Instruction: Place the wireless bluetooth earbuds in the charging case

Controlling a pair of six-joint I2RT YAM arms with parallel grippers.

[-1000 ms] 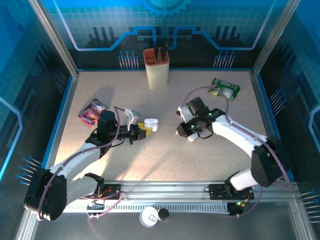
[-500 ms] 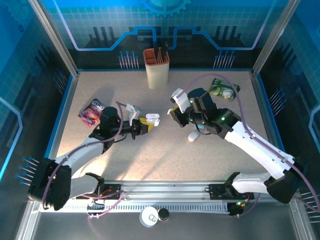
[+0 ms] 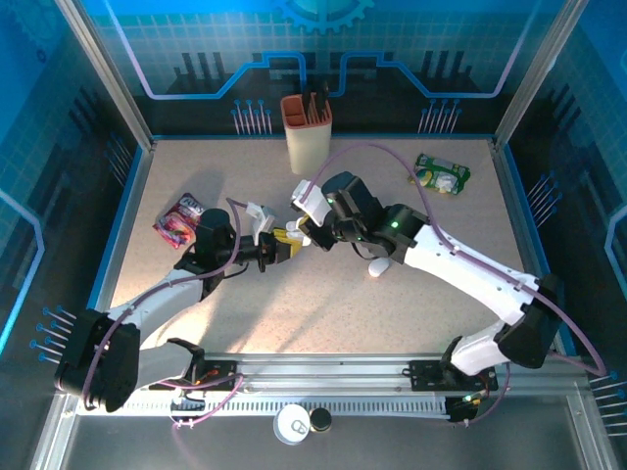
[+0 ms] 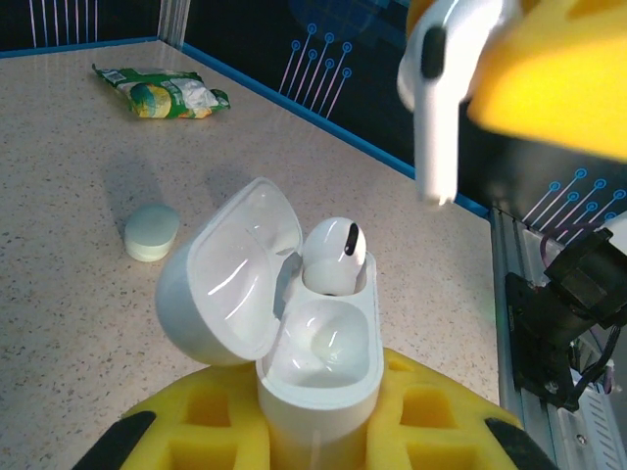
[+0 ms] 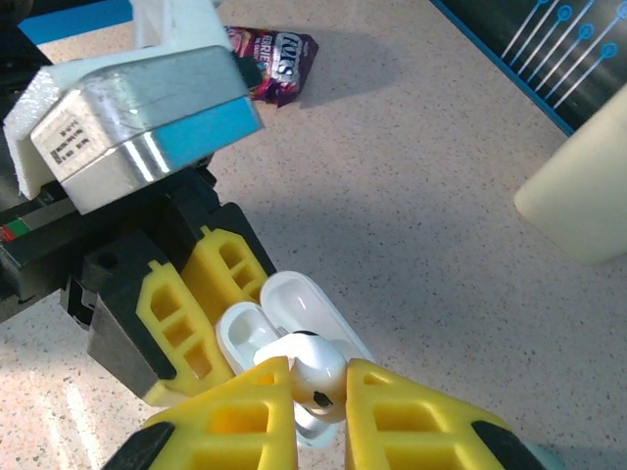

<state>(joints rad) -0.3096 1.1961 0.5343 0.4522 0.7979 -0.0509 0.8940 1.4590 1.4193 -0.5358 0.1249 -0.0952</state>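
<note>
right tool swung left, earbud now above case

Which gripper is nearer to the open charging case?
Left. The left gripper is shut on the charging case, holding its base. The right gripper holds an earbud just above it.

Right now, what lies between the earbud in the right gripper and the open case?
Nothing: in the left wrist view the held earbud hangs apart from the case, only air between; a second earbud sits inside.
</note>
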